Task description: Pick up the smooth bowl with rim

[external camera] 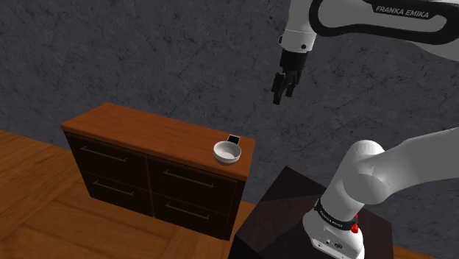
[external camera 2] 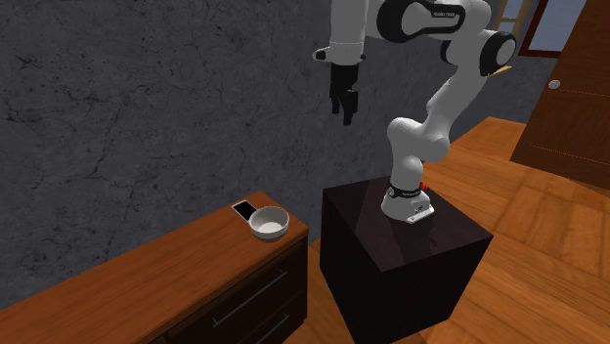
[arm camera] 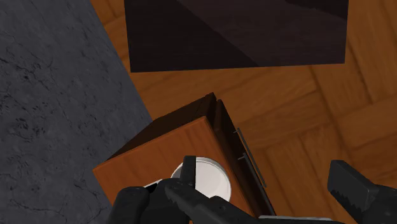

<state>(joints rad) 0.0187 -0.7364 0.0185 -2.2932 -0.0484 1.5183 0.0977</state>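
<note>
The gripper (external camera: 283,87) hangs high in the air with its fingers (arm camera: 188,177) spread wide and nothing between them. Well below it, the white bowl (external camera: 227,152) sits upright on the wooden dresser (external camera: 147,126), close to the corner nearest the dark stand (external camera: 283,213).

In the wrist view the bowl lies behind one finger rather than midway between the two. A straight drop from this pose would likely bring that finger down on the rim or into the hollow off-centre, tipping the bowl or skidding it sideways.

The bowl's wall looks smooth and curved, so a pinch over the rim may slip if the fingers close too shallow.

A small flat dark object (external camera: 234,139) lies just beside the bowl on its wall side. A finger coming down there could strike or trap it.

Beyond that is the dresser's edge. Any shove toward the corner could send the bowl off onto the wooden floor (external camera: 33,191).

Farthest back, the grey wall (external camera: 147,51) stands behind the dresser and limits an approach from that side.
</note>
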